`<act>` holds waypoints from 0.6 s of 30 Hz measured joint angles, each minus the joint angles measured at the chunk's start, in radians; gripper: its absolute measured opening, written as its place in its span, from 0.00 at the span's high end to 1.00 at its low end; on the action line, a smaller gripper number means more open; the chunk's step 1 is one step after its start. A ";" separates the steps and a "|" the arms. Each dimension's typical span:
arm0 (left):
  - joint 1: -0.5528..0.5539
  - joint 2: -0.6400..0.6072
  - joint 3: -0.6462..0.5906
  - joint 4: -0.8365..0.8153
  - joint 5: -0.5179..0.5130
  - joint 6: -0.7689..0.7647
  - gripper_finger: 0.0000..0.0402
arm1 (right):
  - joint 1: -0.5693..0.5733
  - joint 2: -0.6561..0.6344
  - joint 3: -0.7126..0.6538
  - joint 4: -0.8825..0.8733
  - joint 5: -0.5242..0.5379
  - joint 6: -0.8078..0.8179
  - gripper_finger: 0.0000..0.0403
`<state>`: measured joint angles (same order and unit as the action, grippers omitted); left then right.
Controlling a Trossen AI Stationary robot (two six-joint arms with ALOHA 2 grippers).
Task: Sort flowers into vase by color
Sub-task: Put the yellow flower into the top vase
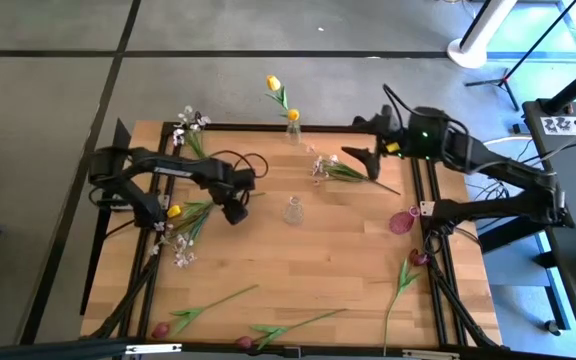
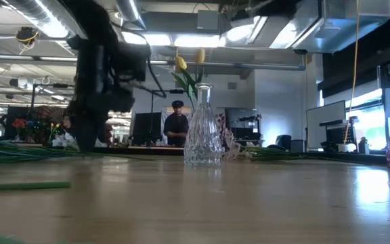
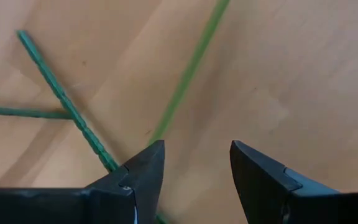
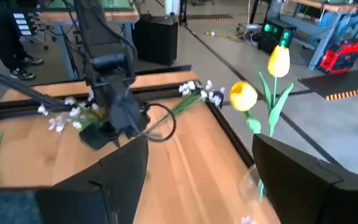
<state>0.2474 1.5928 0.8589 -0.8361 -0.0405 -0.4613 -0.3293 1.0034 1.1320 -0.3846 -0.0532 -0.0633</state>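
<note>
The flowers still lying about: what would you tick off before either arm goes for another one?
1. Left pincer open: ok.
2. Green stems lie on the wood ahead of the left pincer: ok.
3. Right pincer open and empty: ok.
4. Yellow tulips stand in the clear vase at the far edge: ok.
5. Middle clear vase upright: ok.
6. Pink vase upright: ok.

Right gripper (image 4: 194, 168): two dark fingers standing apart, nothing sitting between them. Two yellow tulips (image 4: 272, 74) rising just beyond, at the wooden table (image 4: 185, 158) edge. White-pink blossom sprays (image 4: 197, 90) lying farther off, near the left arm (image 4: 110, 99). A person's legs (image 4: 8, 37) showing behind.
</note>
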 joint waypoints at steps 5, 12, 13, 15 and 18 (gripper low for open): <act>0.006 0.033 0.001 -0.056 -0.002 0.005 0.56 | 0.064 -0.044 0.000 -0.090 0.072 0.039 0.29; 0.024 0.013 0.079 -0.308 -0.041 0.055 0.60 | 0.121 -0.051 0.000 -0.118 0.091 0.059 0.29; 0.043 0.013 0.072 -0.343 -0.053 0.063 0.62 | 0.123 -0.049 0.000 -0.119 0.090 0.059 0.29; 0.095 0.013 0.050 -0.369 -0.053 0.088 0.64 | 0.122 -0.039 0.000 -0.119 0.089 0.060 0.29; 0.158 0.016 0.010 -0.356 -0.018 0.138 0.67 | 0.122 -0.032 -0.001 -0.127 0.097 0.091 0.29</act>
<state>0.4057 1.6085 0.8689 -1.1920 -0.0583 -0.3234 -0.2070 0.9710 1.1309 -0.5113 0.0436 0.0281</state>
